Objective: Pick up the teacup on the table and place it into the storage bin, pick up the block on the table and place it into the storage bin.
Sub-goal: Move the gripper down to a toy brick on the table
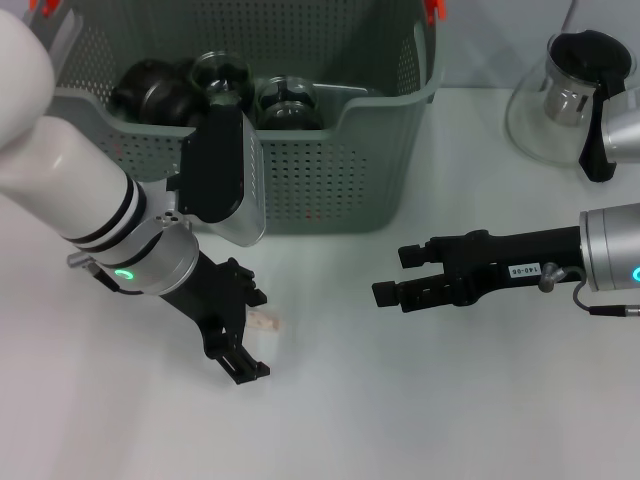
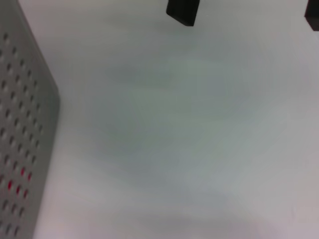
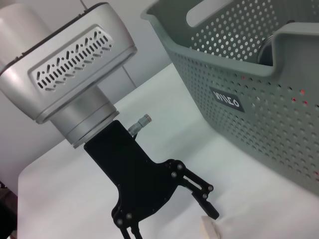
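Block (image 1: 268, 322): small, pale, wooden-looking; lies on the white tabletop (image 1: 330, 400) in front of the storage bin (image 1: 320, 170). Judged light, rigid, not fragile; best taken across its flat sides. Left gripper (image 1: 250, 340) is lowered around it, jaws open. Right gripper (image 1: 392, 277) is held nearby, jaws open, empty.

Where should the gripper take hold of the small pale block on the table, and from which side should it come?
Probably from above, across its short sides. The block lies flat and low on the table, so only its sides offer a hold. The left gripper is already beside it, fingers open. The right gripper hovers apart, open. The storage bin stands behind.
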Robot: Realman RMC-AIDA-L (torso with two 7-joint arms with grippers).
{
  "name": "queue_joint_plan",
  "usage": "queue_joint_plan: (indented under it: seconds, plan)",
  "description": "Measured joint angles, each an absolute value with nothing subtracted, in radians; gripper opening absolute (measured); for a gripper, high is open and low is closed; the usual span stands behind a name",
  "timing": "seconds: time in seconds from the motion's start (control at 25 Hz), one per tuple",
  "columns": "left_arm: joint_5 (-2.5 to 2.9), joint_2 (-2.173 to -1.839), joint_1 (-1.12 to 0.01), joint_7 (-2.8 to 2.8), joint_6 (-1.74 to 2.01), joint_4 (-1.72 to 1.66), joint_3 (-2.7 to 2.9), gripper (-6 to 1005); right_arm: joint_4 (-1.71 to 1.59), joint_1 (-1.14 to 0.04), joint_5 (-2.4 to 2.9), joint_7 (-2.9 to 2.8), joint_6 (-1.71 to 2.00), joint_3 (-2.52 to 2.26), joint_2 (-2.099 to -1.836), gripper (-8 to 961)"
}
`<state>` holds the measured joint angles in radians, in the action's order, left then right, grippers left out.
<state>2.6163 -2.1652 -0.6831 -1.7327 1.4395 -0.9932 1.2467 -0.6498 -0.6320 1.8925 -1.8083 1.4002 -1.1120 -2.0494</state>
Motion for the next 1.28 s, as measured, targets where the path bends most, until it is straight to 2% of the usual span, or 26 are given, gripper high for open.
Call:
queue_joint_plan:
  seconds: [0.64, 1.28]
  plan:
    - [2.608, -2.168, -0.698, -1.737, 1.534, -1.028, 1.247, 879, -0.647, -0.632, 1.893, -1.802, 1.395, -1.112, -2.048, 941]
    - [2.626, -2.166, -0.699, -1.76, 1.396, -0.985, 1.293, 862, -0.647, -0.631, 1.893, -1.799, 1.394, -1.112, -2.049, 941]
